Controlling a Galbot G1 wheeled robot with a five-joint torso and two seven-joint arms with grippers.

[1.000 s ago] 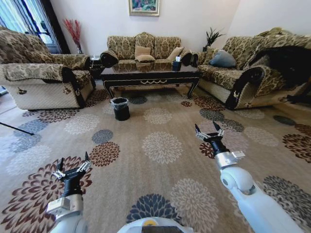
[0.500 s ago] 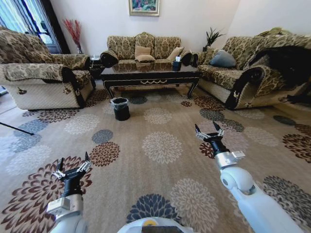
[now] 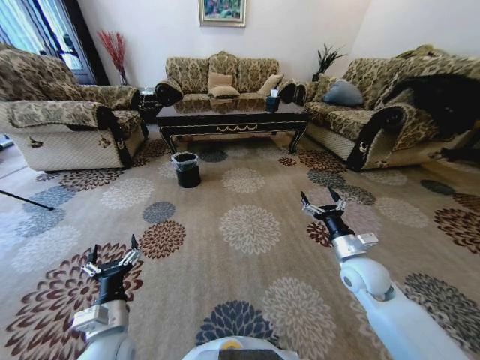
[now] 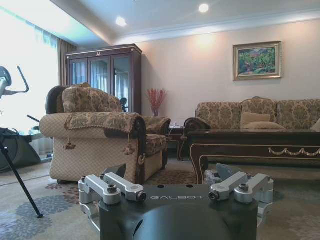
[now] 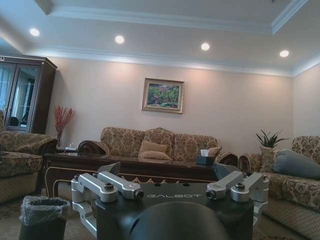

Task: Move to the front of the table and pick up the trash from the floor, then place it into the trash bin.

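From the head camera, a beige carpet [image 3: 247, 225] with large flower medallions covers the floor of a sitting room. Patterned sofas stand on three sides — an armchair [image 3: 67, 124] on the left, a sofa [image 3: 225, 75] against the far wall, another sofa [image 3: 390, 112] on the right. The table [image 3: 232, 120] stands well ahead in front of the far sofa, with a small tissue box [image 3: 273, 100] on its top. The trash bin [image 3: 186, 168] sits on the carpet just in front of the table's left end; its clear liner is folded over the rim, and what it holds cannot be made out. The trash on the floor is too small to pick out. The left gripper [image 3: 112, 258] and right gripper [image 3: 322, 201] hover high over the carpet, both spread wide and empty.

The left wrist camera shows the armchair [image 4: 100, 135] and a dark glass-fronted cabinet [image 4: 102, 75] behind it, the table [image 4: 255, 145] farther off.

The right wrist camera shows the trash bin [image 5: 42, 215] before the table [image 5: 125, 167], a framed painting [image 5: 163, 95] on the wall.
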